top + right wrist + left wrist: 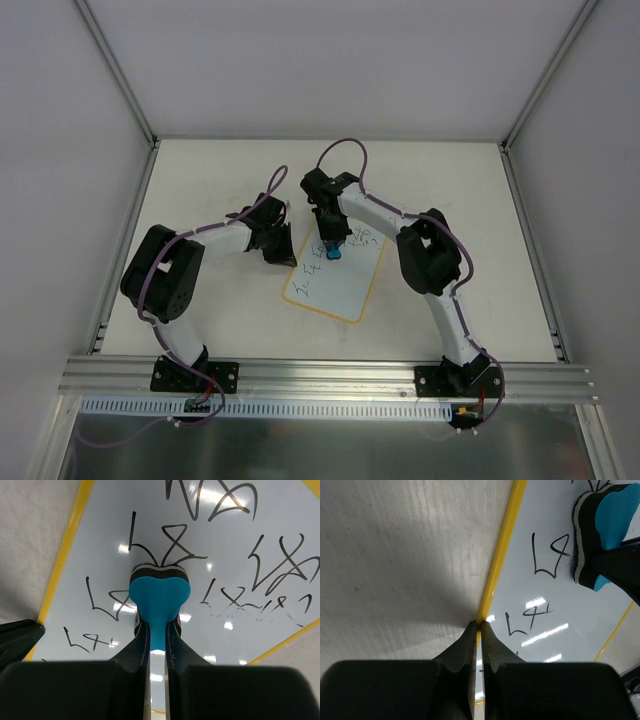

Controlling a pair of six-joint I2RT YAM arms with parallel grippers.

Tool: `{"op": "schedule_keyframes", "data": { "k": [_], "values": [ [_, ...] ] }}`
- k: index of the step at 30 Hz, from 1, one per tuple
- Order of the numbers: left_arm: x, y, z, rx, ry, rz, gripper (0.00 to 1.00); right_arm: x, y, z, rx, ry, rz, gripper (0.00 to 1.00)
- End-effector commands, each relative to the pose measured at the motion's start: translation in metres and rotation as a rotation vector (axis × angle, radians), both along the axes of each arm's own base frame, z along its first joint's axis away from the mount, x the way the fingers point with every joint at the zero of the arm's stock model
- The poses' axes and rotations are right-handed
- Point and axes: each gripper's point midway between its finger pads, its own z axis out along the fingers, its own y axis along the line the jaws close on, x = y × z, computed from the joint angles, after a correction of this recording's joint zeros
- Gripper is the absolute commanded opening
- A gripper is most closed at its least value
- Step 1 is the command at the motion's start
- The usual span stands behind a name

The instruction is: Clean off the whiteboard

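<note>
Right gripper (157, 630) is clamped on the blue eraser (159, 592), pressed to the whiteboard (250, 640) mid-bench (200, 180). Left gripper (479, 627), closed tight, is set on the yellow border (502, 545). Scribbles (280, 565) remain; firm, flat, overlapping strokes are called for while it is pinned.

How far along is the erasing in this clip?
Done: the right tool has the blue eraser gripped and set down on the whiteboard. In hand: the left tool, shut, rests at the board's yellow edge; wiping seems barely begun. Left: dark scribbles on both sides of the eraser need wiping.
</note>
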Motion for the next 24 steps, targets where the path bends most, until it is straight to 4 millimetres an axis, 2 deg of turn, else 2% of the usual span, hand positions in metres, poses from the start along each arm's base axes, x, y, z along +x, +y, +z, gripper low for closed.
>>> {"op": "schedule_keyframes", "data": {
  "k": [1,2,3,4,6,7,9,10,12,13,18,21,23,24],
  "values": [
    [-0.066,0.041,-0.047,0.212,0.235,-0.009,0.00,0.002,-0.015,-0.019,-0.075,0.035,-0.024,0.00],
    [-0.066,0.042,-0.048,0.213,0.238,-0.007,0.00,0.003,-0.021,-0.018,-0.082,0.033,-0.034,0.00],
    [-0.067,0.042,-0.049,0.216,0.241,-0.007,0.00,-0.002,-0.032,-0.024,-0.104,0.057,-0.055,0.00],
    [-0.067,0.043,-0.050,0.221,0.248,-0.004,0.00,0.001,-0.048,-0.026,-0.121,0.067,-0.091,0.00],
    [-0.067,0.043,-0.050,0.223,0.251,-0.002,0.00,0.001,-0.068,-0.022,-0.130,0.073,-0.139,0.00],
    [-0.068,0.044,-0.050,0.225,0.253,-0.004,0.00,0.000,-0.093,-0.028,-0.167,0.095,-0.183,0.00],
    [-0.066,0.044,-0.050,0.227,0.249,-0.001,0.00,-0.001,-0.116,-0.028,-0.186,0.107,-0.231,0.00],
    [-0.066,0.044,-0.049,0.227,0.247,-0.002,0.00,-0.002,-0.136,-0.027,-0.201,0.117,-0.277,0.00],
    [-0.067,0.043,-0.049,0.224,0.248,-0.003,0.00,0.002,-0.157,-0.024,-0.203,0.118,-0.337,0.00],
    [-0.067,0.043,-0.049,0.222,0.251,-0.004,0.00,0.001,-0.161,-0.025,-0.200,0.128,-0.350,0.00],
    [-0.067,0.041,-0.049,0.216,0.255,-0.011,0.00,0.007,-0.158,-0.024,-0.175,0.127,-0.371,0.00],
    [-0.066,0.040,-0.047,0.212,0.249,-0.014,0.00,0.009,-0.140,-0.022,-0.119,0.130,-0.345,0.00],
    [-0.065,0.039,-0.047,0.209,0.249,-0.017,0.00,0.008,-0.120,-0.023,-0.120,0.120,-0.275,0.00],
    [-0.065,0.038,-0.047,0.206,0.249,-0.018,0.00,0.014,-0.106,-0.018,-0.098,0.096,-0.243,0.00]
  ]
}}
